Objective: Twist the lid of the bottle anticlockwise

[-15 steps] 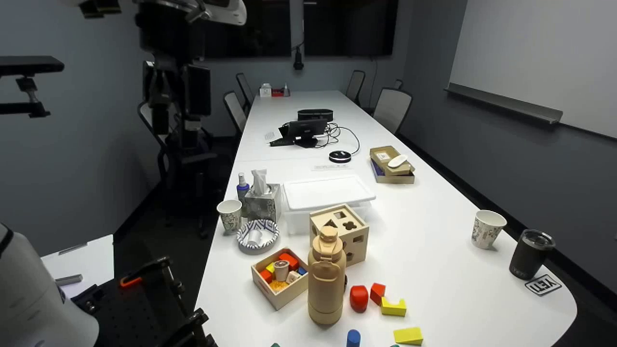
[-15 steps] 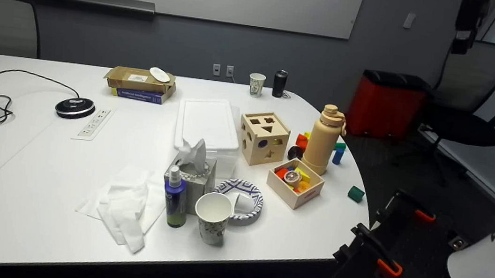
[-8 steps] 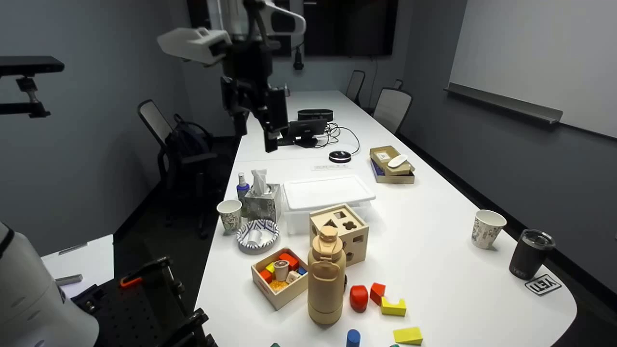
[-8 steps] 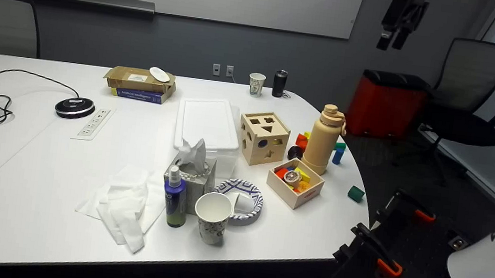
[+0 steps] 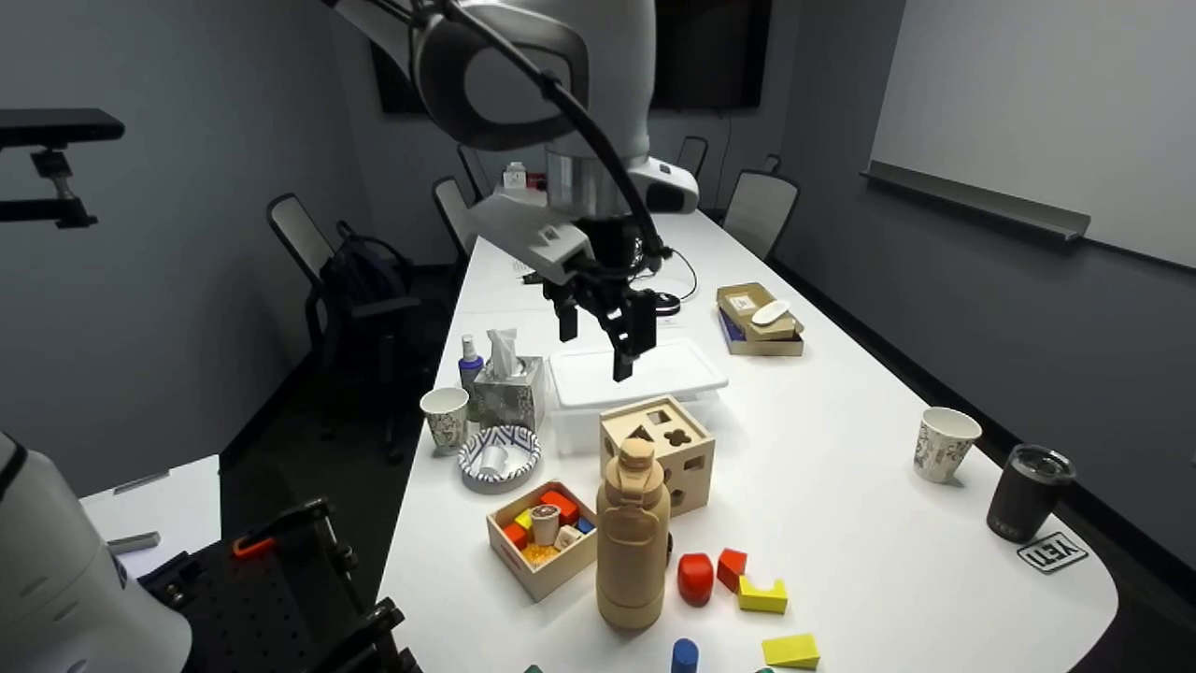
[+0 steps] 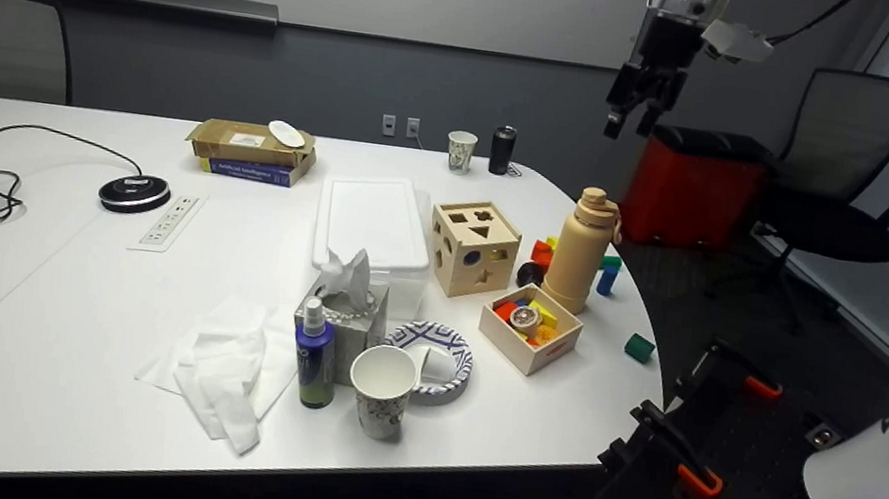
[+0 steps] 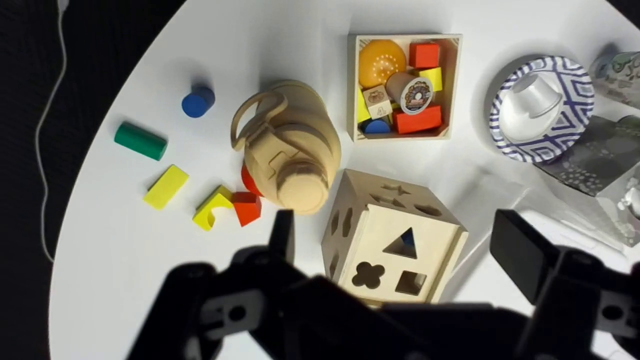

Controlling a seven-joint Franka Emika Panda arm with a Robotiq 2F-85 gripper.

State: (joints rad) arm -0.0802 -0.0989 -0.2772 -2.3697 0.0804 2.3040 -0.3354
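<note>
The tall tan cylindrical bottle stands upright on the white tabletop, lower centre of the frame in an exterior view; its round tan lid is in place on top. The black two-jawed tool hangs at centre frame, apart from the bottle, released, jaws spread wide (the wrist view confirms it).

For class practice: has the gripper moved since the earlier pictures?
Yes: in an exterior view, the gripper moved down and toward the image's right, nearer the shape sorter.

A label reads "YETI", a blue book "Artificial Intelligence", a small cube "4".
</note>
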